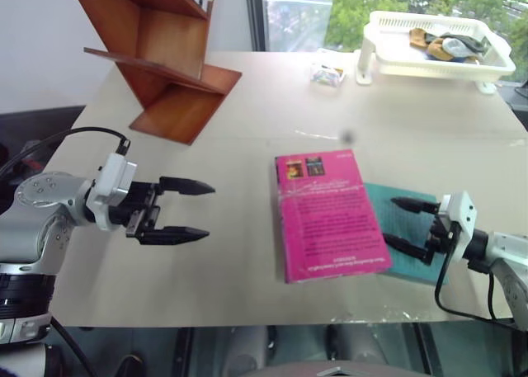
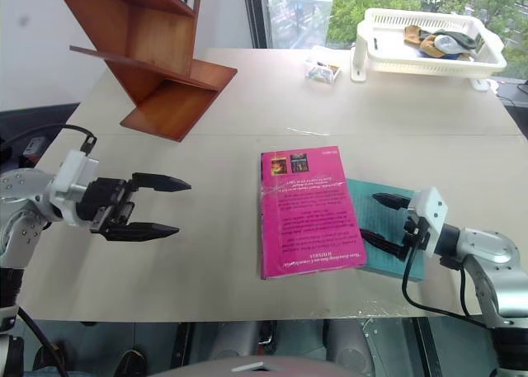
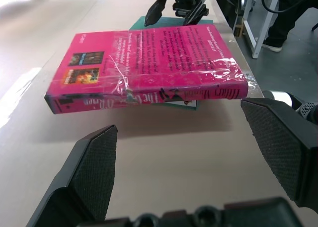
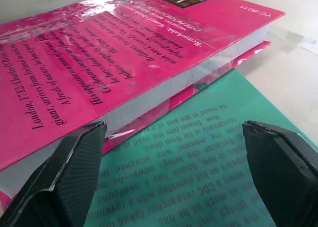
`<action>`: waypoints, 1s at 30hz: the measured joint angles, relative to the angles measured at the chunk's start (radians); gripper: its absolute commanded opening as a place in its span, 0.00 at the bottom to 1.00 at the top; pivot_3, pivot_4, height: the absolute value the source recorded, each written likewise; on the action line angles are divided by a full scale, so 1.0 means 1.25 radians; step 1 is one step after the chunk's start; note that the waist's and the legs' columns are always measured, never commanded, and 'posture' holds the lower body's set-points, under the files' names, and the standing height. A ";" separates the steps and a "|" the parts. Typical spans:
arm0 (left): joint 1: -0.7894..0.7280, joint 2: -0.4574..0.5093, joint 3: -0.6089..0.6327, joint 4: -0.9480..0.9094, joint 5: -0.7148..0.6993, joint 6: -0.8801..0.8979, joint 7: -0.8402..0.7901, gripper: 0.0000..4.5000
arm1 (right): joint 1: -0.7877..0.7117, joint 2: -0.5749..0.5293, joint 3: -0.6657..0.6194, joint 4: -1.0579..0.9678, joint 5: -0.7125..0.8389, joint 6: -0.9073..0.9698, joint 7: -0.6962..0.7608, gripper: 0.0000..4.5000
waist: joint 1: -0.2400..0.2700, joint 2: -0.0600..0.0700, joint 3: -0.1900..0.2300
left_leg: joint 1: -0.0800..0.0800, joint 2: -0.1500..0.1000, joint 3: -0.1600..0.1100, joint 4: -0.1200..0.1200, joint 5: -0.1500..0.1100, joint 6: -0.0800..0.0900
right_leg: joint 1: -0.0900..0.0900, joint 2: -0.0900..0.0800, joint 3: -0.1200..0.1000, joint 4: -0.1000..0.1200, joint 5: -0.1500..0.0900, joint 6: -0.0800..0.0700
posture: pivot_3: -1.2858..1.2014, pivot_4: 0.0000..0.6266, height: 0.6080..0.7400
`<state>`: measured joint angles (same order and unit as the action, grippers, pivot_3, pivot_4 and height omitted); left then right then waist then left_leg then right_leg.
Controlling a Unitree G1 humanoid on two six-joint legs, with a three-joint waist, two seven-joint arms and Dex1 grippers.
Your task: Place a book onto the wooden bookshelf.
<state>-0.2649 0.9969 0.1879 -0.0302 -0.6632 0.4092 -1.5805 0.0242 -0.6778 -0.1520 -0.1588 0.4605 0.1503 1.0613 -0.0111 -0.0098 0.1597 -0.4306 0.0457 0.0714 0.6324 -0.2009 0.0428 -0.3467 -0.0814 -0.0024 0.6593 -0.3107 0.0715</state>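
The book [image 1: 328, 214], bright magenta, lies flat with its back cover up near the table's front edge. It partly covers a teal book [image 4: 208, 152] on its right. My right gripper [image 1: 390, 220] is open, low over the teal book, with its fingers [image 4: 74, 172] pointing at the magenta book's page edge, and it holds nothing. My left gripper [image 1: 209, 212] stands open a short way to the left of the book and faces its spine [image 3: 149, 95]. The wooden bookshelf [image 1: 157, 55], with tilted reddish-brown boards, stands at the table's far left.
A white plastic basket [image 1: 437, 55] with several items stands at the far right by the window. A small clear packet [image 1: 328, 74] lies beside it. The beige table [image 1: 247, 121] ends just in front of the books.
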 measured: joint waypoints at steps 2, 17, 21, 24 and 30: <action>0.005 0.000 0.000 0.000 0.003 0.000 0.006 1.00 | -0.006 0.006 0.000 0.005 -0.003 -0.003 -0.002 1.00 | 0.000 0.000 0.000 | 0.000 0.000 0.000 0.000 0.000 0.000 | 0.000 0.000 0.000 0.000 0.000 0.000 | 0.52 0.24 1.00; -0.003 -0.166 -0.045 -0.027 -0.040 0.159 0.200 1.00 | 0.202 -0.141 -0.278 -0.006 0.121 0.063 0.096 1.00 | 0.013 0.000 0.000 | 0.000 0.000 0.000 0.001 0.000 0.000 | 0.001 0.000 0.000 0.001 0.000 0.000 | 0.52 0.24 1.00; 0.005 -0.231 -0.065 -0.048 -0.106 0.275 0.260 1.00 | 0.283 -0.190 -0.429 -0.107 0.226 0.173 0.129 1.00 | 0.009 -0.001 0.000 | 0.000 0.001 -0.001 0.001 0.000 0.000 | 0.001 0.001 0.000 0.001 0.000 0.000 | 0.52 0.24 1.00; -0.008 -0.270 -0.066 -0.025 -0.132 0.357 0.326 1.00 | 0.334 -0.197 -0.512 -0.158 0.300 0.250 0.153 1.00 | 0.011 -0.002 0.001 | 0.000 0.001 -0.002 0.001 0.000 0.000 | 0.001 0.001 0.000 0.001 0.000 0.000 | 0.52 0.24 1.00; -0.047 -0.416 -0.075 0.060 -0.166 0.534 0.512 1.00 | 0.405 -0.201 -0.645 -0.234 0.435 0.371 0.197 1.00 | 0.019 -0.005 0.002 | -0.001 0.000 -0.003 0.002 0.000 0.000 | 0.002 0.000 0.000 0.001 0.000 0.000 | 0.52 0.24 1.00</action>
<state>-0.3237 0.4775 0.0946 0.0444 -0.8711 1.0763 -0.9411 0.5310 -0.9294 -0.9587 -0.4518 1.0038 0.6135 1.3072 0.0131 -0.0163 0.1617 -0.4314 0.0457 0.0683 0.6352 -0.2010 0.0432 -0.3447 -0.0808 -0.0028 0.6600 -0.3105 0.0718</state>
